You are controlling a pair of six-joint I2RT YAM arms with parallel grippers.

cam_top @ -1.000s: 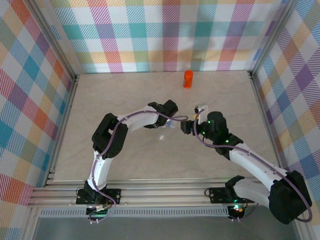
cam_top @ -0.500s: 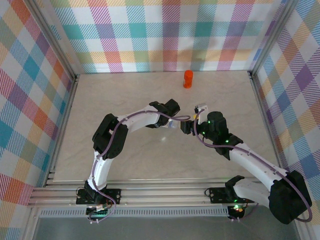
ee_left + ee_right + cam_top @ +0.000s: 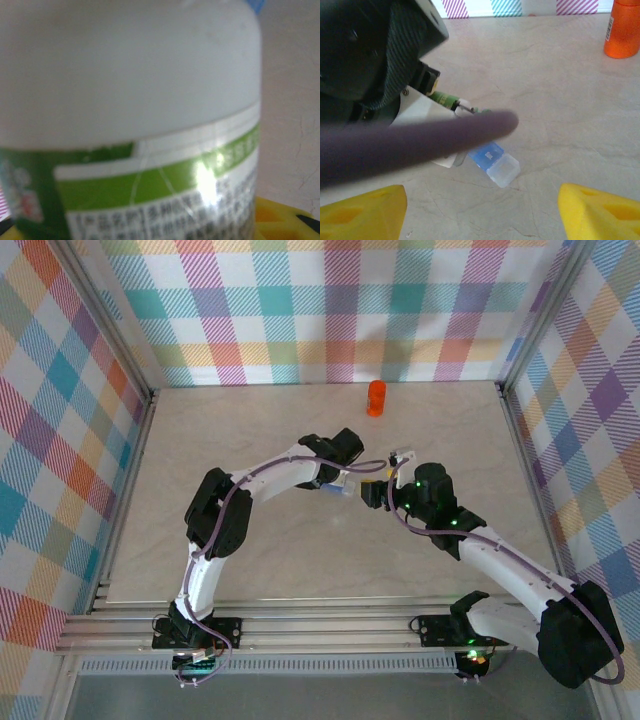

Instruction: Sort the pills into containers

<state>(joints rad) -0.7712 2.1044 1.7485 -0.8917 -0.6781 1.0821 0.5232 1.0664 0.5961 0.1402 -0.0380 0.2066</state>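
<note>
Where the left arm [image 3: 225,505] reaches in across the bench [image 3: 230,430], its tip sits near the middle, low over the surface. The left fingers [image 3: 280,221] are partly closed around a white bottle [image 3: 130,75], which sits so close to the wrist camera that it is blurred. Its pale body carries a green band and a label of small print, and one yellow fingertip shows at its lower right edge. The cap cannot be made out.

Just to the right of that bottle, its blue and clear part is held up off the bench. One end is blue and the other is clear, and it is held up with the white body held under the left arm's tip. A purple cable [image 3: 420,142] crosses in front of it in the right wrist view, hiding its upper edge.

Further right, the right fingers [image 3: 362,210] stand wide apart with nothing between them. The two yellow tips are at the bottom corners of the wrist view, with the blue and clear part ahead of the gap and not touching either one. The right arm [image 3: 500,570] bends in from the near right corner.

The orange bottle [image 3: 376,398] stands upright at the far edge of the bench, close to the back wall [image 3: 330,310] and well apart from both arms.
</note>
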